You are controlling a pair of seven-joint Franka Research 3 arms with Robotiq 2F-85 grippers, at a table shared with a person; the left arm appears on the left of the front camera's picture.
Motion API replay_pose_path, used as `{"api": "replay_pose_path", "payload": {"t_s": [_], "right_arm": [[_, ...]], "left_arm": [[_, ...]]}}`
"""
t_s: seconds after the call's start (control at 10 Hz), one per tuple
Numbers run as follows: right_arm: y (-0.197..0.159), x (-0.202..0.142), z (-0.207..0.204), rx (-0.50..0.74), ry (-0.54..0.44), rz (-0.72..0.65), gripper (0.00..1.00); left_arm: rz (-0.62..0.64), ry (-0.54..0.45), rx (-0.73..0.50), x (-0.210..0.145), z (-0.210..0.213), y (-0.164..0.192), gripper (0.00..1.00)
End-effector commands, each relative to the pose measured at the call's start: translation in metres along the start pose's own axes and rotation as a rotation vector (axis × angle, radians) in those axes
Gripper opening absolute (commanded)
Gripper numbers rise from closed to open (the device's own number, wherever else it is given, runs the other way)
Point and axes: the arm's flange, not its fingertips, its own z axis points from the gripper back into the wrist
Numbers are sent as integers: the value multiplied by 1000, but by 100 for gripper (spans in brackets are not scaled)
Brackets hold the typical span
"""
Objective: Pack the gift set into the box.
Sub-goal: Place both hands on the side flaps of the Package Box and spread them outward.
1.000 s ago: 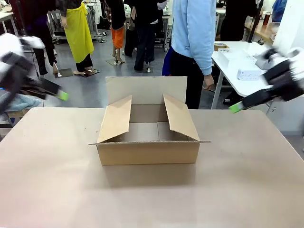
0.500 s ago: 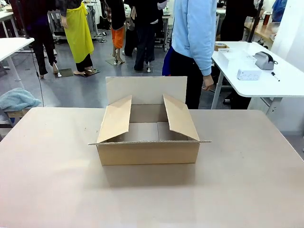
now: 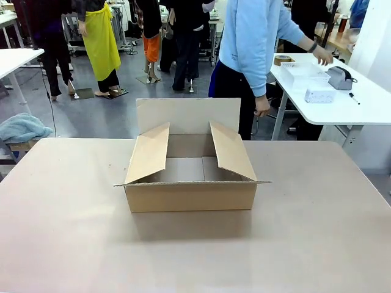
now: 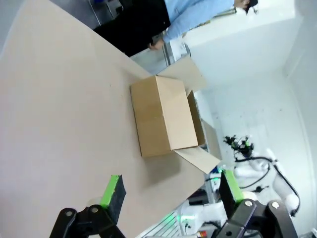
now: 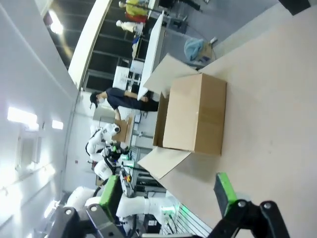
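Note:
The box (image 3: 190,195) stands in the middle of the tan table, open at the top. Its back flap is upright, its two side flaps lean inward, and what I see of its inside is bare. The gift set is out of view. In the left wrist view my left gripper (image 4: 171,188) hangs open high above the table, with the box (image 4: 163,116) well ahead of it. My right gripper (image 5: 167,190) is likewise open and empty, and the box (image 5: 195,114) lies some way beyond its green pads.
A person in a light blue top (image 3: 250,43) stands behind the box, one hand (image 3: 322,57) reaching over a white side table (image 3: 342,107) that holds small items. A blue cloth (image 3: 21,128) lies at the far left. The tan table (image 3: 73,244) is bare around the box.
Both arms, at the picture's sides one second ago, have pulled out of the front view. The person has stretched an arm toward the white side table. The box has not moved.

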Motion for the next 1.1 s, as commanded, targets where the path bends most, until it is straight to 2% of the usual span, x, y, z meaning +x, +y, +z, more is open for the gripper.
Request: {"api": "replay_pose_path", "payload": {"t_s": [0.0, 0.3, 0.4, 0.5, 0.6, 0.8, 0.9, 1.0], "right_arm": [[3, -2, 7, 12, -15, 43, 100], [7, -3, 3, -10, 9, 16, 100], [40, 2, -44, -38, 132, 227, 100], [79, -6, -108, -51, 283, 473, 100], [101, -24, -159, -35, 390, 617, 100], [117, -75, -246, 62, 589, 864, 100], [113, -84, -257, -15, 576, 970, 100], [131, -67, -221, -49, 530, 592, 100]], "left_arm": [[-33, -14, 0, -5, 8, -4, 100], [-16, 7, 10, -1, 3, -6, 100], [-129, 145, 4, 15, -36, -40, 100], [-259, 286, 41, 23, -88, -91, 100], [-407, 449, 33, 15, -137, -131, 100], [-563, 697, 82, -21, -228, -180, 100], [-529, 723, 74, -30, -247, -183, 100], [-452, 602, 80, -23, -202, -176, 100]]}}
